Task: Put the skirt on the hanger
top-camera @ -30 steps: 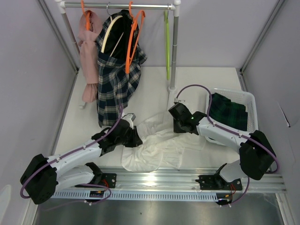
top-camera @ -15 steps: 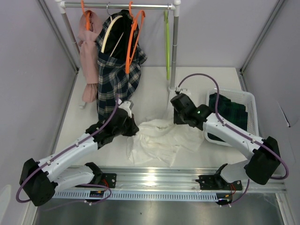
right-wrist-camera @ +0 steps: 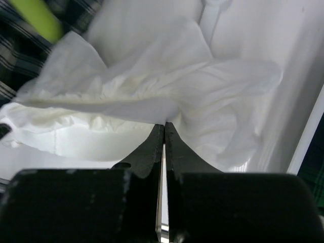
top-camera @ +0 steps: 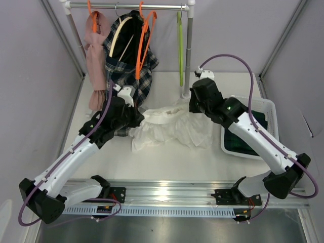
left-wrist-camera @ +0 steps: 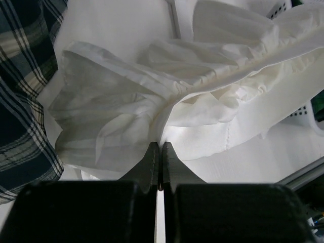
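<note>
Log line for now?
left gripper: shut on white garment | right gripper: shut on white garment | skirt: held between both grippers | hanger: on rail

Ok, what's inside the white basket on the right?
The dark green tartan cloth lies in the basket. The right arm crosses above it and hides its middle, and the basket's floor under the cloth cannot be seen.

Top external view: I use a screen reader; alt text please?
The left gripper and right gripper, both shut, hold a white ruffled garment between them. The dark green tartan cloth lies in a white basket at right; the lime-green hanger hangs on the rail behind.
</note>
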`<act>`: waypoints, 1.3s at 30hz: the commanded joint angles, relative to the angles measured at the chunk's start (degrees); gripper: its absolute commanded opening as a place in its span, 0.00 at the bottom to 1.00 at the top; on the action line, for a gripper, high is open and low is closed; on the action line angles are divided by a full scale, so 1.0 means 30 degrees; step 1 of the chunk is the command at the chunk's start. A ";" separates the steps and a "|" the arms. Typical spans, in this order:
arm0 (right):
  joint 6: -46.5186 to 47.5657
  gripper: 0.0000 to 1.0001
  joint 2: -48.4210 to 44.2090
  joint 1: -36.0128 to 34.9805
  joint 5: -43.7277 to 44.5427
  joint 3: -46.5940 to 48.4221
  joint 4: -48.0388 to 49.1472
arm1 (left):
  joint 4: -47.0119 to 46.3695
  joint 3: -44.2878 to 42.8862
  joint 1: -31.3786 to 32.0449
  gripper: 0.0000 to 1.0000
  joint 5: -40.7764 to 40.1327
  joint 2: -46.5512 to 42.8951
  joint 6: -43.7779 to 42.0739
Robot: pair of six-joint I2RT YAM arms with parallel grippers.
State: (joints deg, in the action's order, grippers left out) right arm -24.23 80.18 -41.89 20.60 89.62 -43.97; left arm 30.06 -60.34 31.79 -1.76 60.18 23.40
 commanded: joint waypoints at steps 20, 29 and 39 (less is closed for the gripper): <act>-0.4082 0.00 -0.3086 -0.1944 -0.0920 -1.1360 0.3581 | -0.3168 0.7222 0.0565 0.55 0.4189 -0.0869 0.0786; -0.4111 0.00 -0.2645 -0.2062 -0.0832 -1.1066 0.3551 | -0.1029 0.4735 0.0536 0.63 0.4132 -0.3065 -0.1030; -0.4141 0.00 -0.2441 -0.2063 -0.0860 -1.1183 0.3610 | -0.1289 -0.3692 0.0536 0.64 0.3409 -0.3456 -0.2114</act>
State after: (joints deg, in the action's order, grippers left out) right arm -35.83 72.55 -47.79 16.71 53.91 -34.81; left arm 29.98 -60.03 33.26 11.46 49.15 19.42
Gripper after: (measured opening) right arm 0.010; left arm 0.635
